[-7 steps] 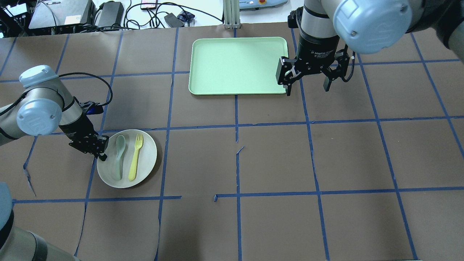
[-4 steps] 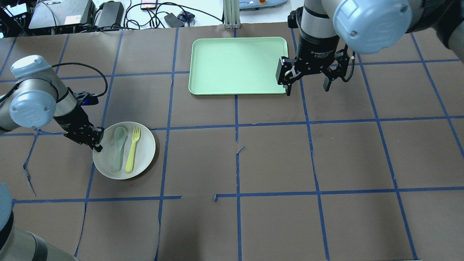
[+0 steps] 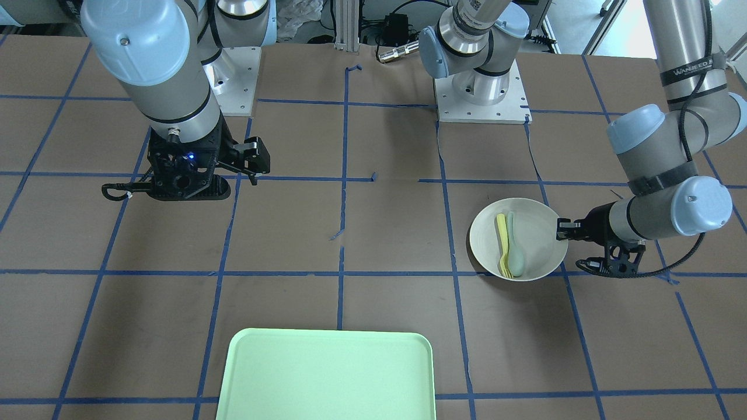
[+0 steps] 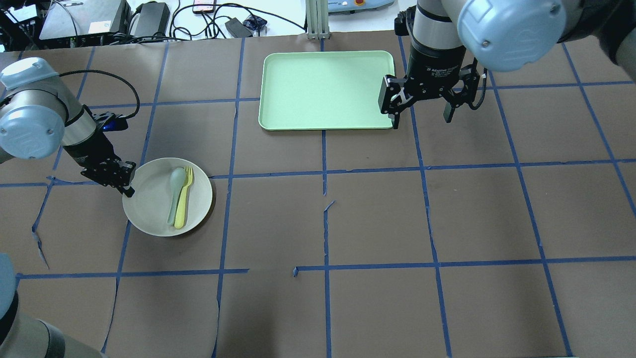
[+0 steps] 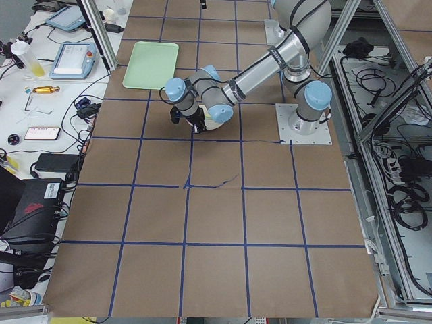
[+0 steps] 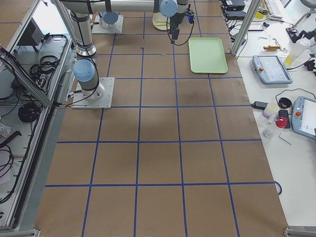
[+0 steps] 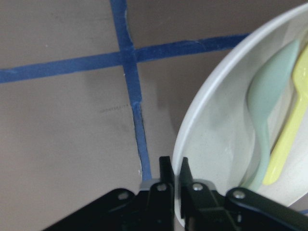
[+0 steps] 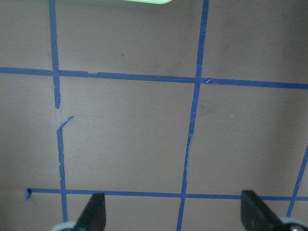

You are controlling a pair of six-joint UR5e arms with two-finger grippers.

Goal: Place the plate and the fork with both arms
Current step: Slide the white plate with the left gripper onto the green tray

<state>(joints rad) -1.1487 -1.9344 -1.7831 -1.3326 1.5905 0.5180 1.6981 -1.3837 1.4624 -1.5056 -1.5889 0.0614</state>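
Note:
The off-white plate (image 4: 149, 206) is at the table's left and casts a shadow along its right edge. The yellow fork (image 4: 183, 204) lies in it, touching a pale grey-green spoon (image 4: 175, 191). My left gripper (image 4: 126, 186) is shut on the plate's left rim. The left wrist view shows its fingers (image 7: 166, 175) clamped on the rim of the plate (image 7: 216, 134), with the fork (image 7: 293, 130) beside the spoon (image 7: 269, 96). My right gripper (image 4: 421, 122) is open and empty, hanging by the tray's right edge. The plate (image 3: 537, 239) also shows in the front view.
A mint-green tray (image 4: 325, 89) lies at the far middle of the table, also seen in the front view (image 3: 327, 373). Brown paper with blue tape lines covers the table. Cables and boxes lie beyond the far edge.
My left gripper has carried the plate away from me and to the left. The fork and spoon have slid together. The right arm has barely moved.

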